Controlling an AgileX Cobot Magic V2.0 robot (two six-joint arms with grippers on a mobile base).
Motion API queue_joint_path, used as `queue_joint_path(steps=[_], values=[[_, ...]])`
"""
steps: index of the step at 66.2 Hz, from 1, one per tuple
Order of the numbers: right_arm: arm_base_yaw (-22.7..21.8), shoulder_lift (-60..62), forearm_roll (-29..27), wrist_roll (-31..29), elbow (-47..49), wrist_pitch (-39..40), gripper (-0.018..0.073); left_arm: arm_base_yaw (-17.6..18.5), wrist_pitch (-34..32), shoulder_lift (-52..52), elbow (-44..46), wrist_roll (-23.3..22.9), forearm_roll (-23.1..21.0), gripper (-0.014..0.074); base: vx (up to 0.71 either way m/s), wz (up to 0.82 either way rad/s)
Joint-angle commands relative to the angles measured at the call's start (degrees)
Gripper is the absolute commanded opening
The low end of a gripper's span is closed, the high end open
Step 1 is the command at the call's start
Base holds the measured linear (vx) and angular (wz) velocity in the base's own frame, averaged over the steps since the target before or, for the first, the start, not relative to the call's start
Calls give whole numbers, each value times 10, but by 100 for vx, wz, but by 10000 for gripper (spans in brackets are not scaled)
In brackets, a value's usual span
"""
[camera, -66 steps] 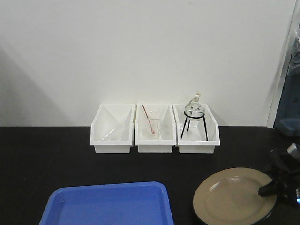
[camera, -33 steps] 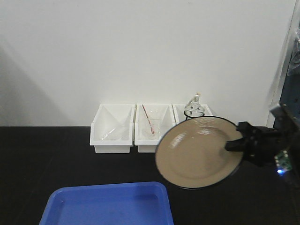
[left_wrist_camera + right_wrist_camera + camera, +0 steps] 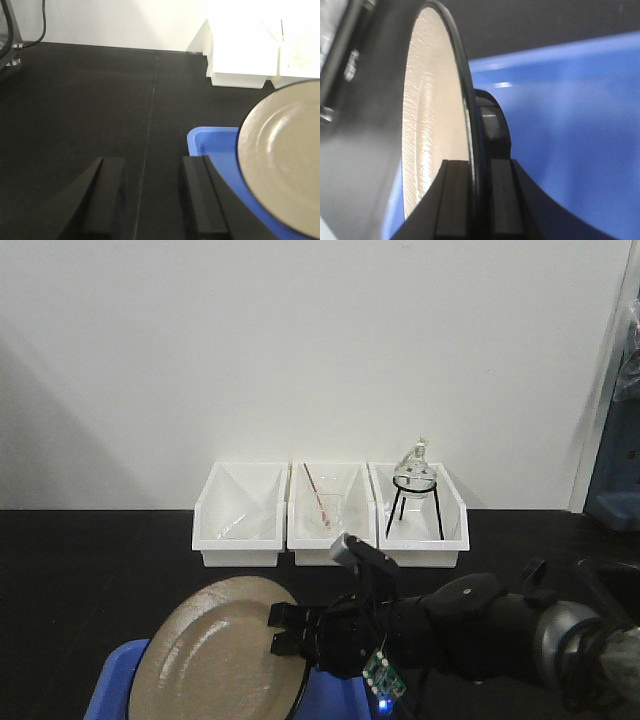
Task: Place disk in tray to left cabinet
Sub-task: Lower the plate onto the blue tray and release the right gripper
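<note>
The disk (image 3: pixel 215 650), tan with a thin black rim, hangs tilted over the blue tray (image 3: pixel 112 690) at the front of the black table. My right gripper (image 3: pixel 285 630) is shut on the disk's right rim. In the right wrist view the right gripper (image 3: pixel 475 200) clamps the disk (image 3: pixel 430 125) edge-on above the tray (image 3: pixel 570 125). My left gripper (image 3: pixel 152 200) is open over bare table, just left of the tray (image 3: pixel 212 145) and the disk (image 3: pixel 285 155). The left cabinet is out of view.
Three white bins (image 3: pixel 330 515) stand in a row against the white wall. The right bin holds a glass flask on a black tripod (image 3: pixel 415 490), and the middle one a beaker with a red rod (image 3: pixel 322 505). A dark unit (image 3: pixel 615 440) fills the right edge.
The right arm lifted the disk off the table at the front right and carried it left. It now holds it tilted above the tray.
</note>
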State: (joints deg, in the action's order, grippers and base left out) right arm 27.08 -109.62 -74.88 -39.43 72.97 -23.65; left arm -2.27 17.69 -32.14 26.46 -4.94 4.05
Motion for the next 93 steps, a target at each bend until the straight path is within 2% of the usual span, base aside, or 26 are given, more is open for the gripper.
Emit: queue_joint_path(steps=[1, 11, 23, 32, 39, 46, 53, 69, 80, 88, 93], values=[[5, 15, -25, -6, 17, 11, -1, 0, -44, -5, 19, -2, -2, 401, 0, 0], [3, -20, 8, -11, 17, 18, 21, 0, -44, -5, 19, -2, -2, 401, 0, 0], [3, -35, 38, -12, 17, 28, 102, 0, -44, -5, 19, -2, -2, 401, 0, 0], [3, -35, 103, -21, 17, 31, 240, 0, -44, -5, 19, -2, -2, 401, 0, 0], [3, -35, 151, -18, 17, 39, 382, 0, -44, -5, 19, -2, -2, 401, 0, 0], [2, -33, 158, -13, 17, 47, 501, 0, -44, -5, 19, -2, -2, 401, 0, 0], [2, -21, 160, -14, 17, 51, 564, 0, -44, -5, 19, -2, -2, 401, 0, 0], [-8, 37, 207, -21, 17, 98, 572, 0, -44, -5, 19, -2, -2, 401, 0, 0], [-66, 79, 230, 15, 17, 37, 572, 0, -44, -5, 19, -2, -2, 401, 0, 0], [-109, 97, 322, 101, 17, -24, 572, 0, -43, -12, 19, -7, -21, 401, 0, 0], [-122, 102, 426, 172, 17, -53, 572, 0, -49, -34, 23, -5, -54, 401, 0, 0]])
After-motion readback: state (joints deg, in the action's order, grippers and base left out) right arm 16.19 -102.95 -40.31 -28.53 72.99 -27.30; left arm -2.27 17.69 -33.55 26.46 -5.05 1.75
